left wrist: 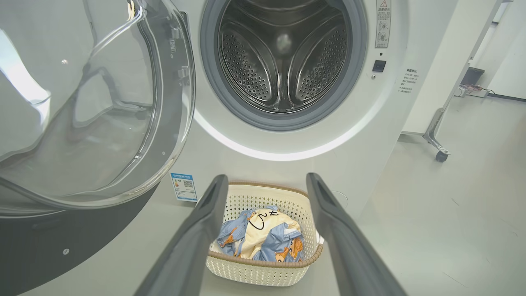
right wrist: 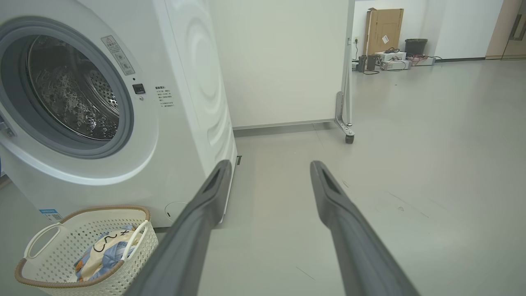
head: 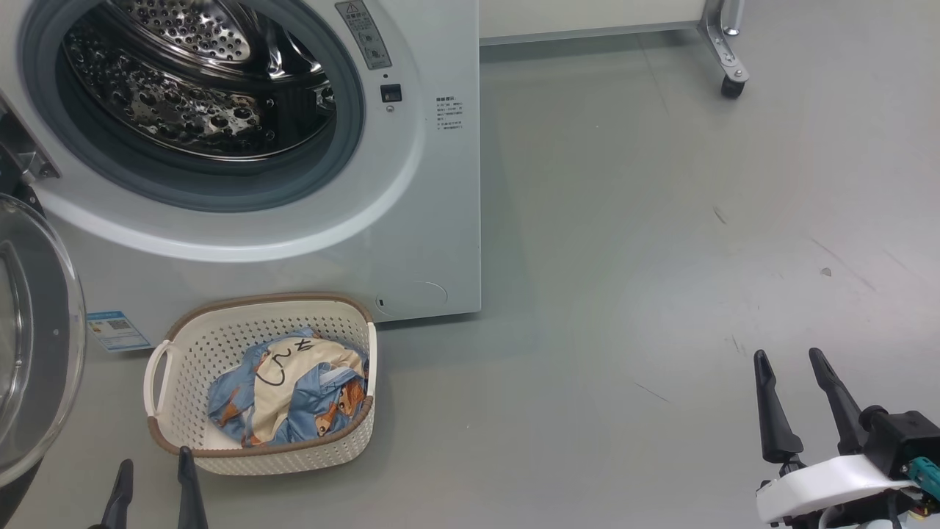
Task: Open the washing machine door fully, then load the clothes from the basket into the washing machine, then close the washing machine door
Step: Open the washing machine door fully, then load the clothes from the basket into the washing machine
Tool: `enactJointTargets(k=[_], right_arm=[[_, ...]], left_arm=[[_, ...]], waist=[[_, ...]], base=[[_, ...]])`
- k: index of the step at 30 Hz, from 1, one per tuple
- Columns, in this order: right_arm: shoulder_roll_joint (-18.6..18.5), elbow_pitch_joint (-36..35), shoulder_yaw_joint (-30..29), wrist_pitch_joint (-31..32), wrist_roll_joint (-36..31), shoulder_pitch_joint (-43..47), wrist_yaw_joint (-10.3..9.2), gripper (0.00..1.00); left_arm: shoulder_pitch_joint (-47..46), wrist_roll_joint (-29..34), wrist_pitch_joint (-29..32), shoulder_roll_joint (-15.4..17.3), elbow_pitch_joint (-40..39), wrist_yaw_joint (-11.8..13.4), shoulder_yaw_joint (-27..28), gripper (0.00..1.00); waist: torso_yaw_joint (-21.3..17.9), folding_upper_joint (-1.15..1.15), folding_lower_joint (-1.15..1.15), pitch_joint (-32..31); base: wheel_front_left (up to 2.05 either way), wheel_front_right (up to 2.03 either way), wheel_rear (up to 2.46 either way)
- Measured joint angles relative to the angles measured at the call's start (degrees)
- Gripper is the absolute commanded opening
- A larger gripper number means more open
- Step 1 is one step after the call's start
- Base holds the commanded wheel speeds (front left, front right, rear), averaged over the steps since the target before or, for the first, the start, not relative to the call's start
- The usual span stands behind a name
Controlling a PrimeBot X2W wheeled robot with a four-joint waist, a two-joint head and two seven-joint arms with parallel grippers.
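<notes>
floor [head: 624,257]: smooth grey, running across the head view from 12 to 5 o'clock and carrying a few dark scuffs [head: 720,215]
partition [right wrist: 283,61]: plain white panel, standing at 12 o'clock in the right wrist view
frame leg [right wrist: 343,111]: metal, holding up the partition's edge and sitting on a black caster [head: 732,86] at 1 o'clock in the head view
cardboard box [right wrist: 384,31]: leaning upright at 1 o'clock in the right wrist view, against the far wall [right wrist: 460,28]
bin [right wrist: 416,45]: dark, standing just beside the box
boxes and cables [right wrist: 392,61]: lying on the floor below the cardboard box
door [right wrist: 509,28]: tan, showing at 2 o'clock
light: even and soft, giving the floor a faint sheen
</notes>
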Motion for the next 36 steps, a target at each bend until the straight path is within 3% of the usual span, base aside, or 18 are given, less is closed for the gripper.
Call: enactJointTargets(k=[36], right_arm=[[0.1, -0.1, 0.3, 0.0, 0.0, 0.0, 0.0, 1.0]], left_arm=[[0.6, -0.1, 0.0, 0.0, 0.0, 1.0, -0.9, 1.0]], waist=[[0.3, 0.0, 0.0, 0.4]], base=[[0.03, -0.11, 0.08]])
